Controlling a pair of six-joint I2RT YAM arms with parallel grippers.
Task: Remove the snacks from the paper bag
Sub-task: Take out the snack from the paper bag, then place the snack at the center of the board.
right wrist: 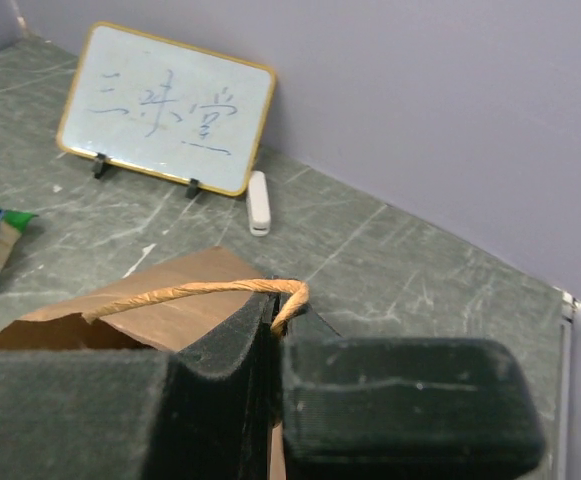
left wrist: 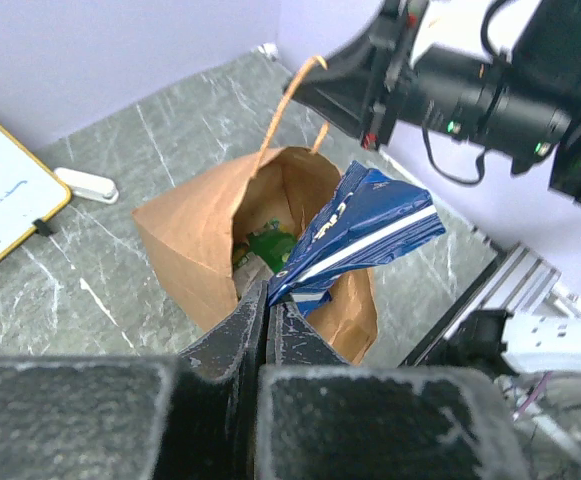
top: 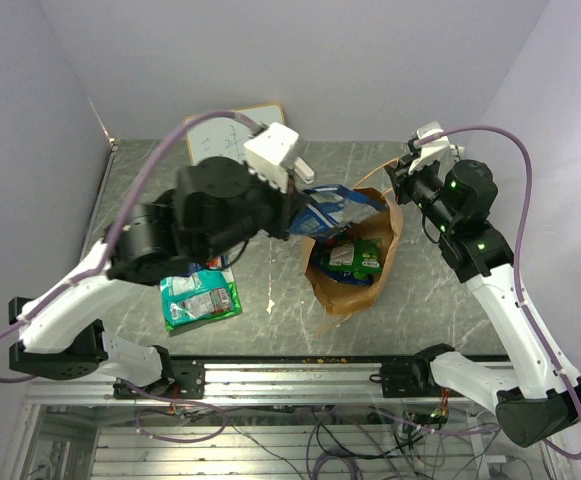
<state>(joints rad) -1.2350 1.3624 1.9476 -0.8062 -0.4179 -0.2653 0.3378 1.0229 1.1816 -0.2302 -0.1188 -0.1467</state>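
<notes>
Grey stone tabletop [top: 270, 300], purple walls behind. Bag [top: 342, 298] stands mid-tabletop, mouth up. R hand [right wrist: 273, 318] is clenched on its handle [right wrist: 190, 291] at the far rim. L hand [left wrist: 268, 303] pinches the blue pkt [left wrist: 360, 235] by its low corner at the mouth, long axis slanting up and away twd the R arm. Green pkt [top: 351, 257] sits inside. 2nd green pkt [top: 201, 298] lies out on the L side, prob the drop spot.

Probably a robotics lab: plain walls [top: 320, 60] boxing a marbled table [top: 280, 260], with aluminium rail [top: 300, 378] and loose cables [top: 320, 440].
</notes>
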